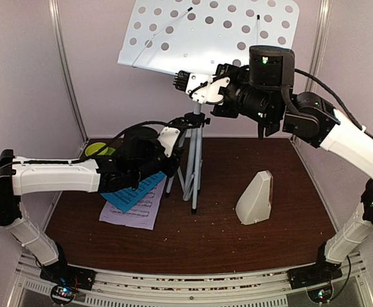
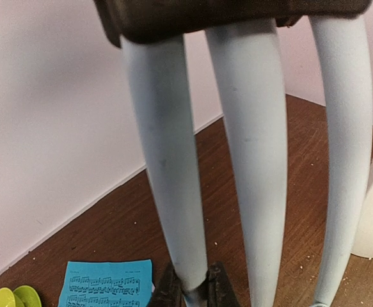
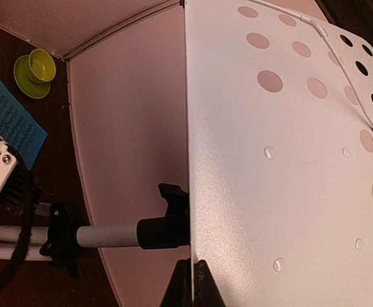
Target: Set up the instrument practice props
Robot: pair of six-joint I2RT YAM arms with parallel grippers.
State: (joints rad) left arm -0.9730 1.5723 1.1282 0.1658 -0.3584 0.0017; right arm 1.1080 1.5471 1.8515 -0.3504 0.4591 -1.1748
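Music stand (image 3: pixel 237 166): white perforated panel raised high at back of bench (image 1: pixel 237 243), tilted. Silver tripod (image 1: pixel 196 153) stands mid-bench beneath it.

Right claw (image 3: pixel 192 284) pinched tight on panel's lower edge. Left claw (image 2: pixel 194 291) low and narrow, fingers (image 2: pixel 168 289) pressed on both sides of tripod leg (image 2: pixel 167 160).

Cyan page (image 1: pixel 132 192) lies on lilac page (image 1: pixel 135 214), flat, just left of tripod, partly under left arm. Cream metronome (image 1: pixel 255 199) upright, right of tripod, apart.

Lime-green bowl (image 3: pixel 40 64) sits on saucer (image 3: pixel 29 80), back-left corner.
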